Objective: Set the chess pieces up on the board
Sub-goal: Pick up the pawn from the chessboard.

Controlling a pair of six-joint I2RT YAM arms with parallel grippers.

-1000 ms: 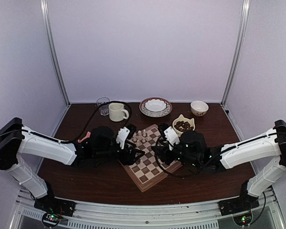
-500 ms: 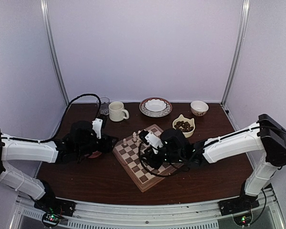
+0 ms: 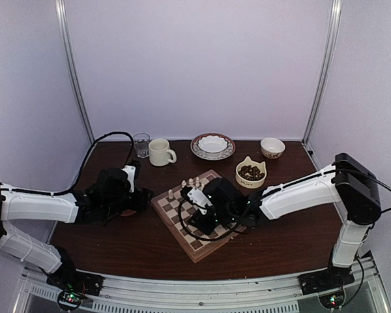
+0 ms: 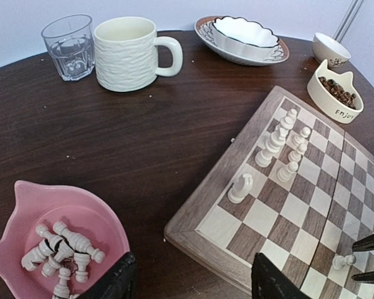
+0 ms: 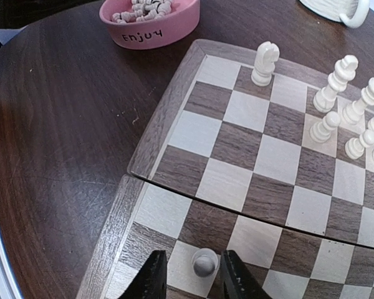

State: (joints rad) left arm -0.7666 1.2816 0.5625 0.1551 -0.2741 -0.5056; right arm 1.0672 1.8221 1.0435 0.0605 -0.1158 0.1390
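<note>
Right wrist view: pawn between the jaws, left arm back at the dish

The left arm has moved away from mid-board over the last second. Right gripper [image 5: 192,265] has crossed toward the left-side rim of the flat checkered wooden chessboard [image 5: 237,143]. It's narrowing around a small pale cream wooden pawn [image 5: 204,262] standing on a light square; can't tell if it's pinched yet. Left gripper [image 4: 193,280], spread wide and empty, has pulled back over the pink cat-eared bowl [image 4: 25,205] of spare cream chessmen [image 4: 62,249]. Only a handful of standing pieces [image 4: 280,140] are placed, so most of the setup remains.
</note>
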